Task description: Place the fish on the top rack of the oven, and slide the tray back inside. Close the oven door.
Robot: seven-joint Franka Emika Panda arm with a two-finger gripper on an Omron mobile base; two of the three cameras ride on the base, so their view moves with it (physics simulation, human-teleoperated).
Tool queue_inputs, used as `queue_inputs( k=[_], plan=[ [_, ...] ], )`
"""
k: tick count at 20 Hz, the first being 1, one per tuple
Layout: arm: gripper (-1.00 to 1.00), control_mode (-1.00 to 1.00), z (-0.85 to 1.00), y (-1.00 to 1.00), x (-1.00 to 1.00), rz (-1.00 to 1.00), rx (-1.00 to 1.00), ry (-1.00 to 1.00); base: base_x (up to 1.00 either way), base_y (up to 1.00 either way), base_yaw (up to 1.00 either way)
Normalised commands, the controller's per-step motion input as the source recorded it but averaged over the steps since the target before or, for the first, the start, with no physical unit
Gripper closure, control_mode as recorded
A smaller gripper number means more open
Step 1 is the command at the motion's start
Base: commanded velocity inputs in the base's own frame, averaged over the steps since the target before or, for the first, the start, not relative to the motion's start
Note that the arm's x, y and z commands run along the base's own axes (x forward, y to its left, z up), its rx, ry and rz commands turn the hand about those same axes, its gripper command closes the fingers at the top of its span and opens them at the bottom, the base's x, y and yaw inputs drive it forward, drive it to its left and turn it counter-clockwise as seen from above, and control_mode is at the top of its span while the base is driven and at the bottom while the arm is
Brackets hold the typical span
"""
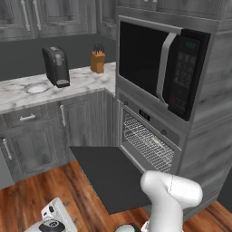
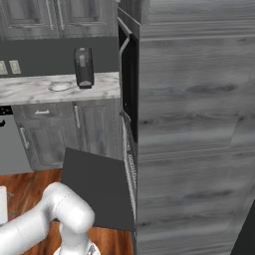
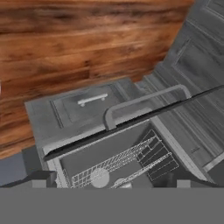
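Note:
The oven (image 1: 149,136) is set in the grey wood column below the microwave. Its oven door (image 1: 108,174) hangs fully open, a flat black panel out over the floor. Wire racks sit inside the mouth, with the top rack (image 1: 136,127) pushed in. In the hand view, which is rolled upside down, the door's thin dark edge (image 3: 131,124) and silver bar handle (image 3: 144,99) cross the middle, with rack wires (image 3: 113,164) beyond. My gripper (image 3: 113,183) is open, its dark fingertips (image 3: 41,179) far apart with nothing between them. The fish is out of view.
A black microwave (image 1: 167,68) sits above the oven. On the marble counter (image 1: 27,93) to the left stand a coffee machine (image 1: 56,67) and a knife block (image 1: 97,61). Grey cabinets (image 1: 31,145) run beneath it. Wood floor (image 1: 27,199) lies left of the open door.

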Motion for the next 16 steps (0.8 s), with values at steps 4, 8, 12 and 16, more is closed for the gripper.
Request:
queue_inputs(
  k=[4, 8, 12, 16],
  plan=[
    [-1.0, -1.0, -0.04, 0.0, 0.16, 0.0, -0.04, 0.03, 0.0, 0.0, 0.0],
    [-1.0, -1.0, -0.01, -0.06, 0.06, 0.0, -0.12, 0.01, 0.0, 0.0, 0.0],
    [-1.0, -1.0, -0.46, -0.2, 0.35, 0.0, -0.15, 0.02, 0.0, 0.0, 0.0],
    [-1.0, -1.0, -0.82, -0.18, 0.62, 0.02, -0.08, 0.06, 0.0, 0.0, 0.0]
  ],
)
